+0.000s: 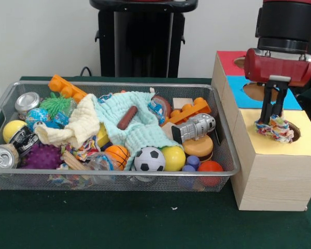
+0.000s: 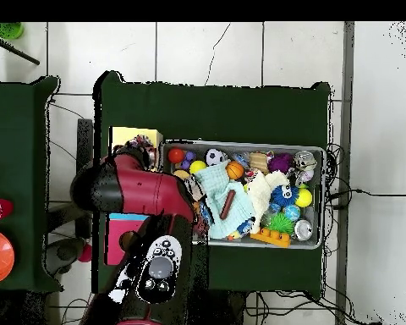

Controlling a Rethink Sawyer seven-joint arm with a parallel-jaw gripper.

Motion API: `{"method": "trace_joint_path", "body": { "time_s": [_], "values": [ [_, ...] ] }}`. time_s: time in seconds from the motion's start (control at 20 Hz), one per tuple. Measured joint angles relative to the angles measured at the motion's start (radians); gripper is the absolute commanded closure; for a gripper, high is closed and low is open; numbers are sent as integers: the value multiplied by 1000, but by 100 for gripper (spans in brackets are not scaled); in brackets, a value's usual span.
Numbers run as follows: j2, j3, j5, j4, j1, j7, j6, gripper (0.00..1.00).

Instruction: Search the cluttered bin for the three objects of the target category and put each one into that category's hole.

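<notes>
My gripper (image 1: 274,115) hangs over the yellow-topped wooden box (image 1: 308,137) at the right. It is shut on a scrunched multicolour fabric piece (image 1: 276,128), which rests at the mouth of the round dark hole (image 1: 296,133) and covers most of it. The wire mesh bin (image 1: 225,155) sits to the left, full of toys. Another patterned fabric piece (image 1: 85,150) lies near the bin's front left, half under the pale-yellow cloth (image 1: 78,124). In the overhead view my arm (image 2: 143,190) covers the gripper and most of the yellow box (image 2: 126,135).
The blue-topped box (image 1: 238,88) and the red-topped box (image 1: 225,58) stand behind the yellow one. The mint-green cloth (image 1: 140,129) spreads across the bin's middle, among a soccer ball (image 1: 149,158), other balls, cans (image 1: 0,155) and orange bricks (image 1: 65,85).
</notes>
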Motion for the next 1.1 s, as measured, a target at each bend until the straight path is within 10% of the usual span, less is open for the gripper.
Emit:
{"method": "trace_joint_path", "body": {
  "time_s": [1.1],
  "values": [
    [56,-16,51,-53,38,0,56,100]
  ]
}}
